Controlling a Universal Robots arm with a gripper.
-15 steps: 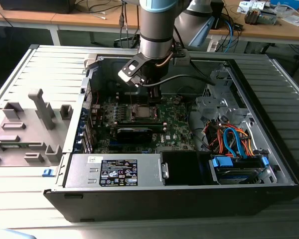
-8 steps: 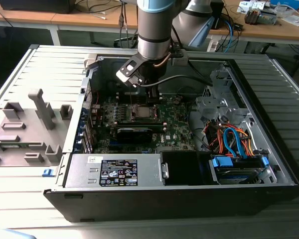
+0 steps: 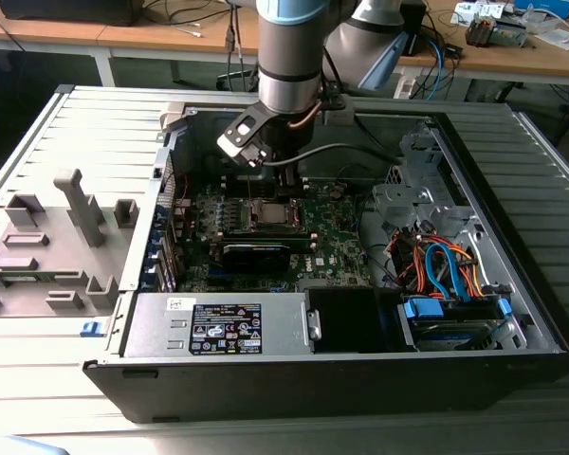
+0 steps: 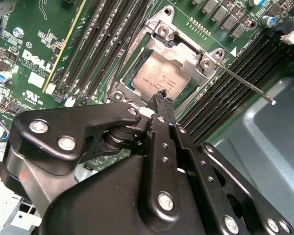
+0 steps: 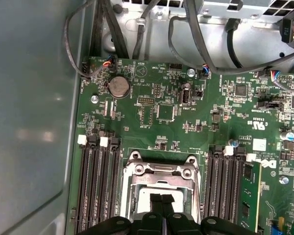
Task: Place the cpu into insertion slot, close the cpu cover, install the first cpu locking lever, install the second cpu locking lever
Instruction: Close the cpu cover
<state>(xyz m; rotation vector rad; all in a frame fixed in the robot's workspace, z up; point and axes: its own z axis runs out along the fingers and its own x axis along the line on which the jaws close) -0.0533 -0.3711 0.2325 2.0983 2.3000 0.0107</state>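
The exterior view looks down from well back over the open computer case [image 3: 360,379]. Both wrist views share the cpu [image 4: 157,73] [image 5: 143,198] from close above.

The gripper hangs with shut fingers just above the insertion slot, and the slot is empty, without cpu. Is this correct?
Not quite. The insertion slot is not empty: the second wrist view shows the cpu lying in it. The gripper does hang shut just above it.
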